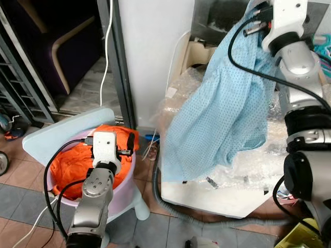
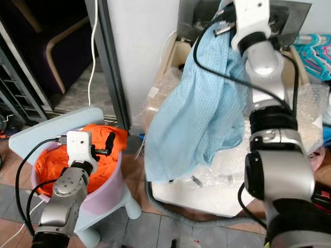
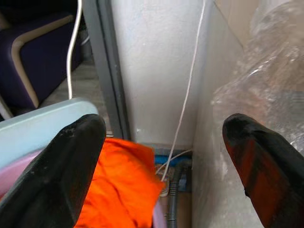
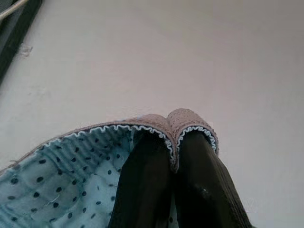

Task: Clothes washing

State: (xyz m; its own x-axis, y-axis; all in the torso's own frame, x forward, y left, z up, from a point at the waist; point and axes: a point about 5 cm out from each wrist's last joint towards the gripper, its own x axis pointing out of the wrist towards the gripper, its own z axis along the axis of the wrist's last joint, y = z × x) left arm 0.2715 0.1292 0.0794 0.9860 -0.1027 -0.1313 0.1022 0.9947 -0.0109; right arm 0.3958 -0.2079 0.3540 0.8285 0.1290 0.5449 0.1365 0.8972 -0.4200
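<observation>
A light blue dotted garment (image 1: pixel 222 108) hangs from high on the right down over the bubble-wrapped white washing machine (image 1: pixel 243 170). My right gripper (image 4: pixel 173 156) is raised above the machine and shut on the garment's brown hem, which folds over both fingertips. An orange cloth (image 1: pixel 72 160) lies bunched in a pale pink basin (image 1: pixel 126 181) on a light blue stool (image 1: pixel 67 126) to the left. My left gripper (image 3: pixel 161 161) hovers over the basin's far side, open, with nothing between its fingers (image 3: pixel 57 171).
A white wall (image 1: pixel 150 51) stands behind the basin and the machine. A grey hose (image 1: pixel 170 209) curls on the tiled floor by the machine's base. A white cable (image 1: pixel 107 46) hangs beside a dark doorway (image 1: pixel 51 46). Coloured hangers (image 2: pixel 315 51) lie at the far right.
</observation>
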